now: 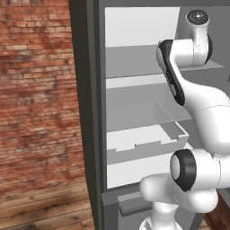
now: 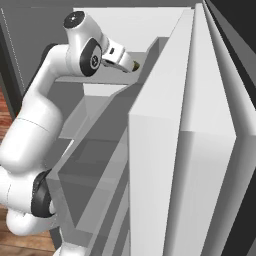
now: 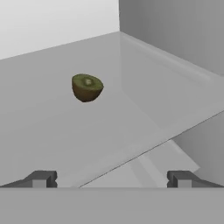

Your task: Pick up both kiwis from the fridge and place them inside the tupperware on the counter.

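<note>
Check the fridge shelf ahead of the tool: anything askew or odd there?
Nothing looks spilled or damaged. One kiwi sits alone on the grey fridge shelf, its flat, paler green end tilted up. The open tool is short of it, not touching.

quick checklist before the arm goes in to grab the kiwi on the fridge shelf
1. Fridge door open, shelves reachable: ok.
2. Gripper open and holding nothing: ok, the two fingertips stand wide apart with nothing between them.
3. Kiwi in sight on the shelf: ok, it sits ahead of the gripper and left of the midline in the hand view.
4. Gripper lined up on the kiwi: not ok, the fruit is off-centre and not yet between the fingertips.
5. Path over the shelf to the kiwi free of other things: ok.
6. Second kiwi located: cannot tell.
</note>
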You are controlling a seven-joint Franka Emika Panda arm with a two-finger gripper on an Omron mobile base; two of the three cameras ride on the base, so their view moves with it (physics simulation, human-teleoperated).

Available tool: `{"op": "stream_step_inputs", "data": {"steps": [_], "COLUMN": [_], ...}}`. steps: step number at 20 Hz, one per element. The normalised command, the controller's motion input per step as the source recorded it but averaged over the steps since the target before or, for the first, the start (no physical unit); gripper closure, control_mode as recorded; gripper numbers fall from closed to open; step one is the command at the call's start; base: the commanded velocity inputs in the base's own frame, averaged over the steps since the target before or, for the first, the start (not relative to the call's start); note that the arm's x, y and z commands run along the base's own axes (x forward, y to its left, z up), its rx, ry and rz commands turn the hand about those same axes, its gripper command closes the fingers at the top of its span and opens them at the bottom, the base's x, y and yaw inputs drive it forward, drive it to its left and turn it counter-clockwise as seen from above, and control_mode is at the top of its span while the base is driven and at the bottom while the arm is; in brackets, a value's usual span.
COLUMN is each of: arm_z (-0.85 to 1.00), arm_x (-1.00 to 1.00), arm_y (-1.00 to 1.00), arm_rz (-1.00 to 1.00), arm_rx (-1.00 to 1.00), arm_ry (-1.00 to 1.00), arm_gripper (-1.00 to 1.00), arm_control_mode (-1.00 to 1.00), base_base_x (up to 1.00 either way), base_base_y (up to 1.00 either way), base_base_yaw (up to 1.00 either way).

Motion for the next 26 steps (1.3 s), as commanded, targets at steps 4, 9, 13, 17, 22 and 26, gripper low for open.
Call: {"op": "stream_step_inputs", "data": {"steps": [4, 9, 13, 17, 22, 26], "arm_z": [-0.06, -0.05, -0.04, -0.07, -0.06, -0.07], "arm_x": [0.26, 0.25, 0.32, 0.31, 0.29, 0.28], "arm_y": [-0.03, -0.01, 0.0, 0.0, -0.01, -0.04], "arm_rz": [0.0, 0.0, 0.0, 0.0, 0.0, 0.0], "arm_rx": [0.0, 0.0, 0.0, 0.0, 0.0, 0.0], "arm_ry": [0.0, 0.0, 0.0, 0.0, 0.0, 0.0], "arm_gripper": [-1.0, -1.0, -1.0, -1.0, -1.0, -1.0], "arm_control_mode": [-1.0, -1.0, -1.0, -1.0, -1.0, -1.0], "base_base_x": [0.0, 0.0, 0.0, 0.0, 0.0, 0.0], "base_base_y": [0.0, 0.0, 0.0, 0.0, 0.0, 0.0], "base_base_yaw": [0.0, 0.0, 0.0, 0.0, 0.0, 0.0]}}
